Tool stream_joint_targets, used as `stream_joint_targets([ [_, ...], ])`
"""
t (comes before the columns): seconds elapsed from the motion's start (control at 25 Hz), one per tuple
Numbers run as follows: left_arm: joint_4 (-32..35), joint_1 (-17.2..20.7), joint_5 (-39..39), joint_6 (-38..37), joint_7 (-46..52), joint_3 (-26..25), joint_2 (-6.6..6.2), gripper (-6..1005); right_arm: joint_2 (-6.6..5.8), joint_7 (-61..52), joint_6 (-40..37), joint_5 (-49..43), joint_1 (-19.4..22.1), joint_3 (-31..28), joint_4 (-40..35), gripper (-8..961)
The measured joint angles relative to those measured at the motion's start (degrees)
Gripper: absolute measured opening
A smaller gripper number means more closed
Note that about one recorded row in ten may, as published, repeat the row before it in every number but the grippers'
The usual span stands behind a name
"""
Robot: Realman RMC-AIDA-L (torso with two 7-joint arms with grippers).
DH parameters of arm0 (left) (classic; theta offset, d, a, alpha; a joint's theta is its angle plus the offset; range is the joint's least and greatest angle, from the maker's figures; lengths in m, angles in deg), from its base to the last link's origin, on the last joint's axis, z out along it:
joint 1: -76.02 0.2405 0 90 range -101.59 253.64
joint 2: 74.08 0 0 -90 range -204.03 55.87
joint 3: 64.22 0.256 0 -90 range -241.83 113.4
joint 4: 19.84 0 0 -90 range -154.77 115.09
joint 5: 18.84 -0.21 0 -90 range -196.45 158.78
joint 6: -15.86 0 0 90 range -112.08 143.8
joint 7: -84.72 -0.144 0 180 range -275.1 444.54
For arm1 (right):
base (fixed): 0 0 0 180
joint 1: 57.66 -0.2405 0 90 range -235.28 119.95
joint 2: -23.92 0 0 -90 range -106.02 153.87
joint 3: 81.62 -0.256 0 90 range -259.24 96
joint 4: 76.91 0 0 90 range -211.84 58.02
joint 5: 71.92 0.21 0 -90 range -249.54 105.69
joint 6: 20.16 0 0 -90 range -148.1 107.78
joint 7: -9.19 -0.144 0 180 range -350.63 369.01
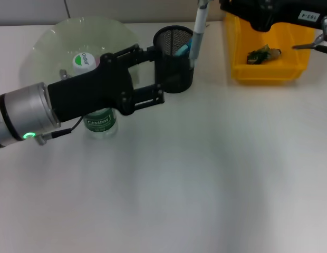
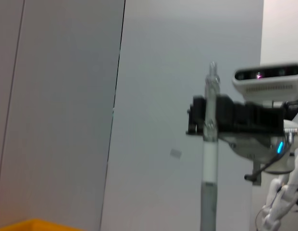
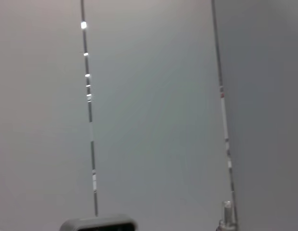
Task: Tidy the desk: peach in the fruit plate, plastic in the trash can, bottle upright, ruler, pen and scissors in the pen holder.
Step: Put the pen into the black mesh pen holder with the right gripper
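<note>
Black mesh forms the pen holder (image 1: pixel 174 52), which stands on the white desk (image 1: pixel 205 168) near its far edge, with something blue inside it. A pen (image 1: pixel 198 29) hangs upright over the holder's rim, its lower end in the air well above the cup; the left wrist view shows this pen (image 2: pixel 210 144) clamped in the right gripper (image 2: pixel 210 115), whose fingers press on it from both sides. In the head view the right arm (image 1: pixel 269 13) crosses the top edge above the yellow trash can (image 1: pixel 269 52), which holds a crumpled piece of plastic (image 1: pixel 261 54).

To the left of the holder, the left gripper (image 1: pixel 158 74) reaches in with its jaws spread apart, holding nothing, one finger overlapping the holder in the head view but well above it. Under that arm stands a green-labelled bottle (image 1: pixel 100 122), upright, with its white cap (image 1: pixel 84 60) visible behind the arm. A clear fruit plate (image 1: pixel 53 37) lies behind the bottle.
</note>
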Motion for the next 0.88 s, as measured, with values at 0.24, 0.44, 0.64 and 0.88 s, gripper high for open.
stream_joint_targets([
  [0.24, 1.02, 0.79, -9.37, 0.27, 0.21, -4.45, -0.20, 753, 0.01, 0.74, 5.74, 0.07, 0.39, -0.03, 0.49, 134],
  [0.44, 1.57, 1.02, -14.84, 1.03, -0.37, -7.22, 0.23, 752, 0.16, 4.95, 10.72, 0.96, -0.81, 0.34, 4.15, 135],
  [0.64, 1.77, 0.95, -15.31, 2.08, -0.27, -7.43, 0.27, 752, 0.20, 9.63, 16.22, 2.92, -2.60, 0.70, 8.59, 135],
  [0.88, 2.06, 0.80, -15.55, 3.82, 0.90, -7.44, 0.28, 751, 0.16, 21.77, 22.05, 8.28, -7.44, 0.70, 21.11, 135],
])
